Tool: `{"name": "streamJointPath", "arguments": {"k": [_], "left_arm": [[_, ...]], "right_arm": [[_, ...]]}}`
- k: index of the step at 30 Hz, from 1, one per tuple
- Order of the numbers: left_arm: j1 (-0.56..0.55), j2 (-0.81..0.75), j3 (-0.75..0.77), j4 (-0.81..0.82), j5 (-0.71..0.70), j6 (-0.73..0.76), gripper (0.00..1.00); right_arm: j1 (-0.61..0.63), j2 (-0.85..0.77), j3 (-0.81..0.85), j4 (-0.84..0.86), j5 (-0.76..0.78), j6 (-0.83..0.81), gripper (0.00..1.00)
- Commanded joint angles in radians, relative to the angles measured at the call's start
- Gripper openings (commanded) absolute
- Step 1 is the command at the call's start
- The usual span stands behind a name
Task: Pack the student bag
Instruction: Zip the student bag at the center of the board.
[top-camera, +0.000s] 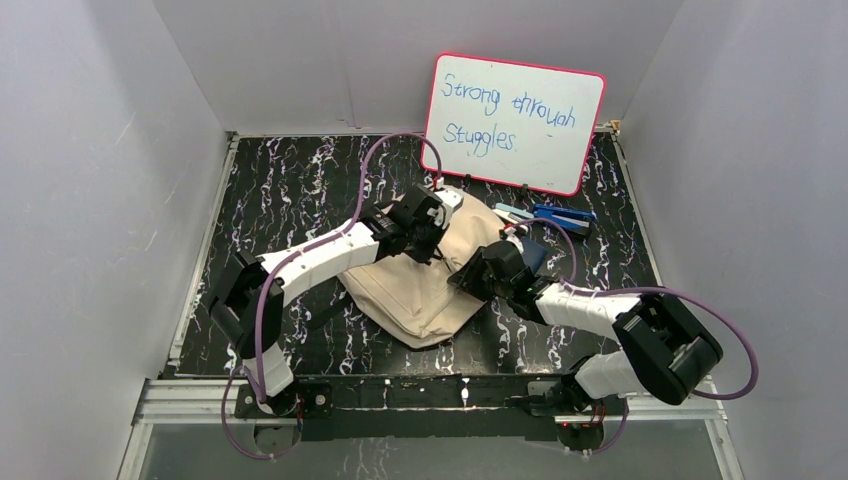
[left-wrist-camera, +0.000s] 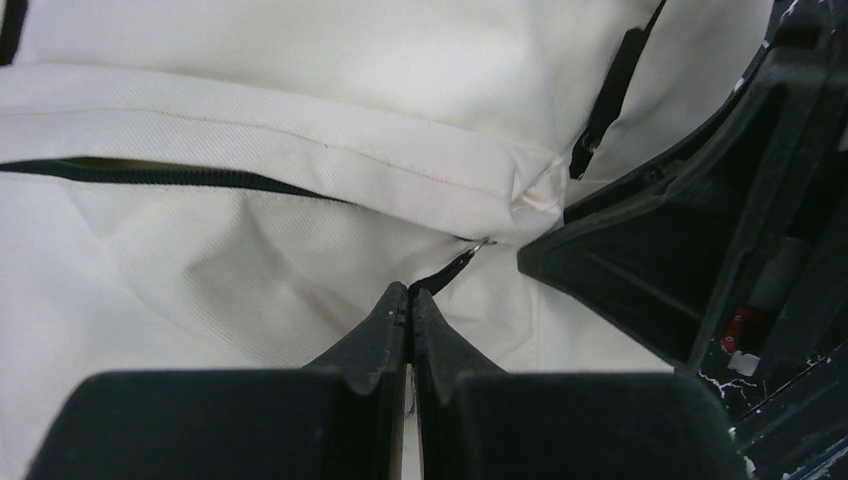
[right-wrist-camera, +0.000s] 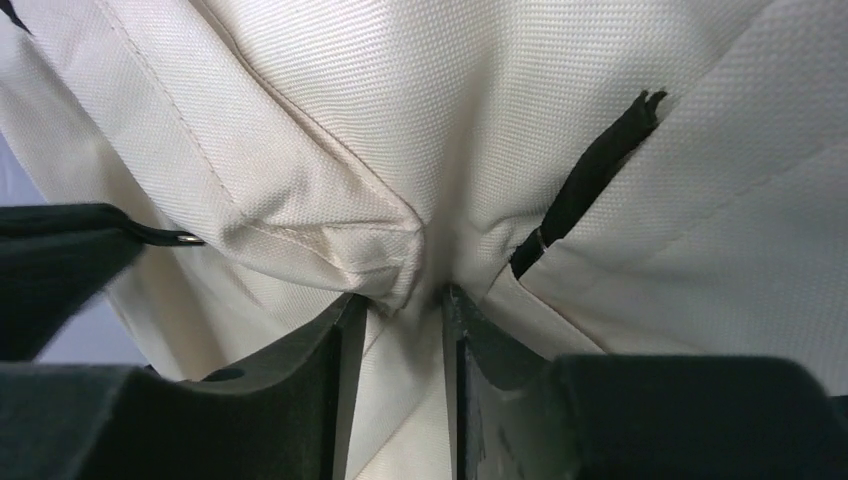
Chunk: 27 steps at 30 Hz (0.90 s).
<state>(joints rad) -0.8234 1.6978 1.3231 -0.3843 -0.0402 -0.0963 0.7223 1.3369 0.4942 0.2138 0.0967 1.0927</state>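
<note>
The student bag (top-camera: 420, 295), soft beige canvas, lies flat mid-table. My left gripper (top-camera: 437, 243) is over its middle, shut on a dark zipper pull (left-wrist-camera: 455, 268) that sticks out from between the fingertips of that gripper (left-wrist-camera: 410, 297). The dark zipper line (left-wrist-camera: 150, 175) runs off to the left, slightly parted. My right gripper (top-camera: 468, 272) comes in from the bag's right side. In the right wrist view this gripper (right-wrist-camera: 405, 300) has its jaws closing on a bunched fold of the bag's fabric (right-wrist-camera: 330, 235). A second dark pull tab (right-wrist-camera: 590, 185) hangs beside it.
A pink-framed whiteboard (top-camera: 515, 120) with writing leans against the back wall. Blue stationery items (top-camera: 550, 215) lie on the dark marbled table (top-camera: 290, 190) just right of the bag. Grey walls close in both sides.
</note>
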Motion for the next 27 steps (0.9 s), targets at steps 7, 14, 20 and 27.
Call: {"name": "streamJointPath", "arguments": {"k": [7,14,20,27], "left_arm": [[0.008,-0.059,-0.038,0.011,-0.016,-0.007,0.00],[0.031,-0.016,0.047,-0.021,-0.130,0.039,0.00],[0.139,0.029,0.118,-0.056,-0.202,0.068,0.00],[0.186,0.086,0.166,-0.095,-0.342,0.092,0.00]], "right_arm": [[-0.004,-0.002,-0.078,0.226,0.101,0.033,0.00],[-0.004,-0.048,-0.110,0.175,0.128,0.024,0.00],[-0.004,-0.080,-0.124,0.142,0.136,0.013,0.00],[-0.004,-0.102,-0.134,0.126,0.145,0.007,0.00]]}}
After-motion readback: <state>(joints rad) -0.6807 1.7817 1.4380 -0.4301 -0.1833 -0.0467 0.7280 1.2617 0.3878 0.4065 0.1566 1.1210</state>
